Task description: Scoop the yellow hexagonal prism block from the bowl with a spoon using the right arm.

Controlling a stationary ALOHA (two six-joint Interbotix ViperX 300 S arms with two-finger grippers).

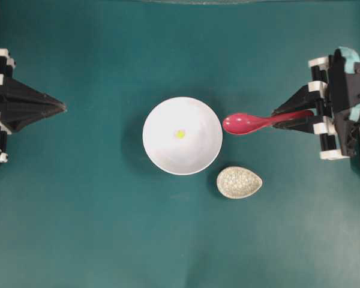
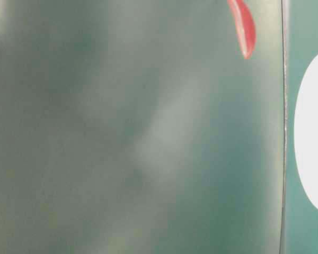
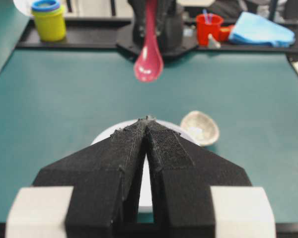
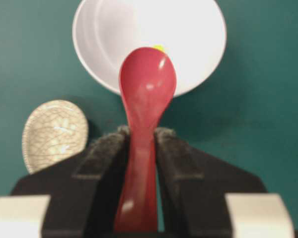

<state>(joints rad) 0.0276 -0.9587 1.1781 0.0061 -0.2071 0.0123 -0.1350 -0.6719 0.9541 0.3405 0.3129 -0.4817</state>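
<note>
Red spoon (image 1: 252,123) pinched in right pincer (image 1: 280,116), scoop just beside bowl (image 1: 162,153).

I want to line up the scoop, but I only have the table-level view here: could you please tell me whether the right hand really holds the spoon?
Observer: Yes, the right hand is shut on the spoon by its handle.
Operator: Is the block in the bowl?
Observer: Yes, the yellow hexagonal prism block lies near the middle of the bowl.
Operator: Where is the scoop?
Observer: In the overhead view, just outside the bowl's right rim, pointing at it.
</note>
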